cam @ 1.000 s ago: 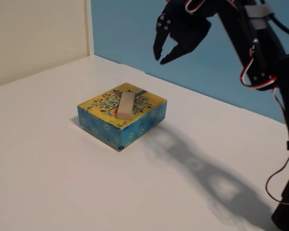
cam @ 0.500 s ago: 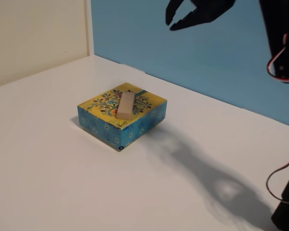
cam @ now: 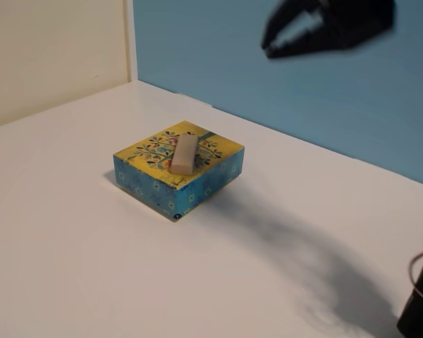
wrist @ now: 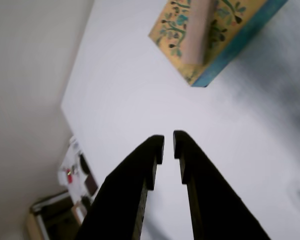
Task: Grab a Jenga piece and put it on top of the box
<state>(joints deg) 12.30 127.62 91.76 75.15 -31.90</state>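
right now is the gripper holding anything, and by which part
Nothing is held: the gripper is empty, raised clear, and the Jenga piece lies on the box.

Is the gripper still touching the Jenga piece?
Apart. The fixed view shows the gripper high above the table, well clear of the Jenga piece lying on the box.

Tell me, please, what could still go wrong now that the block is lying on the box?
Little seems at stake. The block lies flat on the box, but its near end sits close to the box's front edge, so a knock to the table could slide it off. The gripper is high and clear, holding nothing; a low return sweep might clip either one.
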